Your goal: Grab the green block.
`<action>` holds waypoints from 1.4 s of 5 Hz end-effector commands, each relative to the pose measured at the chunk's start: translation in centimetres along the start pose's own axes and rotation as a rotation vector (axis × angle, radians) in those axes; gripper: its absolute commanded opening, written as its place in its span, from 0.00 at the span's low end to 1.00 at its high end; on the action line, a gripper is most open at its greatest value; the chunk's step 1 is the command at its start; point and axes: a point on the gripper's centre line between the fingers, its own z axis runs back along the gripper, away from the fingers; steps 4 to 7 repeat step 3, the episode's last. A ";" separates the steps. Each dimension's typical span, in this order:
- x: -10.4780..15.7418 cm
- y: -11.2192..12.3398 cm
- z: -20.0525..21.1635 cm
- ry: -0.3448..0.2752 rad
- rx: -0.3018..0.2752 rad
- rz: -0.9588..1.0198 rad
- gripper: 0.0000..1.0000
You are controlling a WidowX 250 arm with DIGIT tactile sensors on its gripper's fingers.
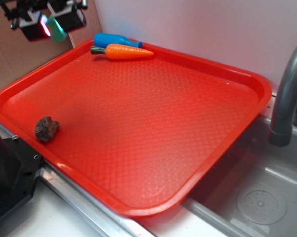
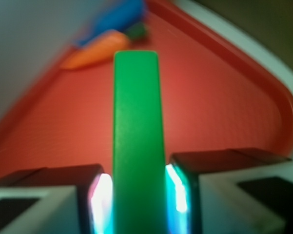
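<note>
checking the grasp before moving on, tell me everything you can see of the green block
The green block is a long, flat-faced rectangular bar, bright green and smooth, plastic by the look of it, with slightly rounded corners at its far end. In the wrist view it stands out from between the two fingers of the gripper, which press on its two sides. In the exterior view only a small green sliver shows in the gripper, lifted clear above the back left corner of the red tray. Nothing else touches it.

End effector (image 1: 50, 24) holds green block (image 1: 58, 29) above red tray's (image 1: 247, 113) far-left corner.
</note>
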 end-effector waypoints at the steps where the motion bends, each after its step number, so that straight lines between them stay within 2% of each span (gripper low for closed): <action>1: -0.9 -4.0 7.0 0.003 -0.123 -0.519 0.00; 2: -1.4 -4.7 7.4 0.076 -0.149 -0.765 0.00; 3: -1.3 -4.7 7.0 0.110 -0.180 -0.819 0.00; 7: -1.3 -4.7 7.0 0.110 -0.180 -0.819 0.00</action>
